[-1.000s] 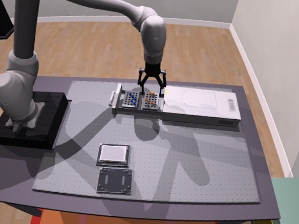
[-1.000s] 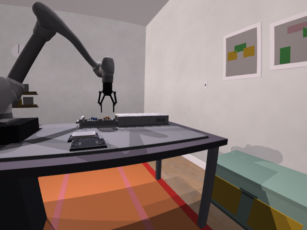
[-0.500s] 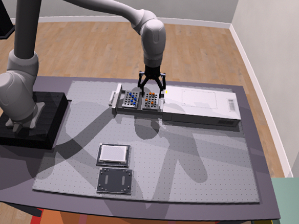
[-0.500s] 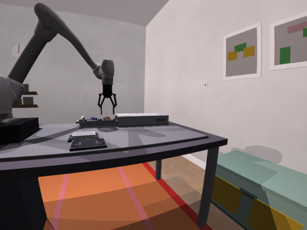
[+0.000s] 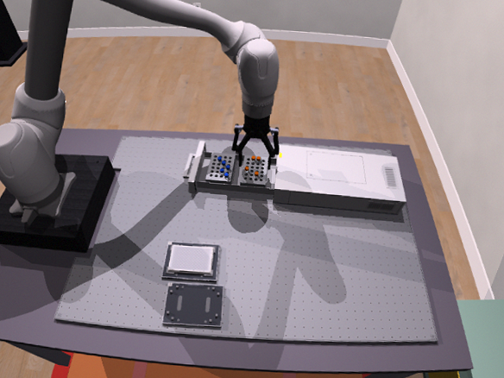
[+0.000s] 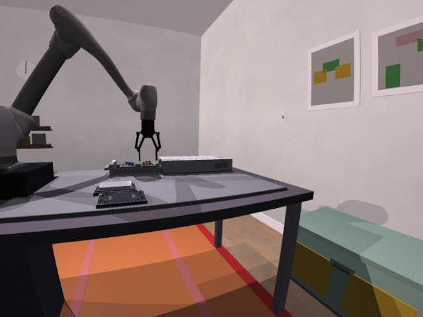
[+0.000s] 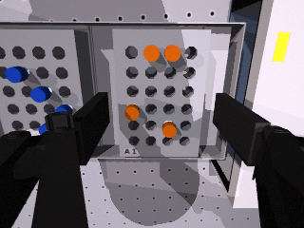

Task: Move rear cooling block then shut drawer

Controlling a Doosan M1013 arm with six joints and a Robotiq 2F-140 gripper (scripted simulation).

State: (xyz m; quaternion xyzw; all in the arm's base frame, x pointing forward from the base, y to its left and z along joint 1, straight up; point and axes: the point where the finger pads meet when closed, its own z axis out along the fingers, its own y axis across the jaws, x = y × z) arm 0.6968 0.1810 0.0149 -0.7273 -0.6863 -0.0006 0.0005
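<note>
COLD's drawer (image 5: 239, 190) stands open from the white cooler housing (image 5: 288, 176) (image 6: 196, 166) (image 7: 280, 100). The yellow lamp (image 5: 279, 155) (image 7: 281, 47) is lit. The rear block (image 5: 249, 181) (image 7: 142, 101) sits in the drawer beside the housing, with four orange tubes standing in its bores. The front block (image 5: 209, 177) (image 7: 29, 43) sits nearer the handle, with blue tubes. My gripper (image 5: 254, 165) (image 6: 147, 160) (image 7: 161, 107) is open and empty above the rear block, one finger over each side, pointing down. Slot D2 (image 5: 193, 305) (image 6: 121, 199) is dark and empty.
Slot D1 (image 5: 215, 264), between D2 and COLD, holds a white flat block (image 5: 190, 259) (image 6: 115, 185). The drawer's upright front panel (image 5: 196, 165) and handle (image 5: 188, 166) are left of the blocks. The robot's black base (image 5: 43, 235) is at the left.
</note>
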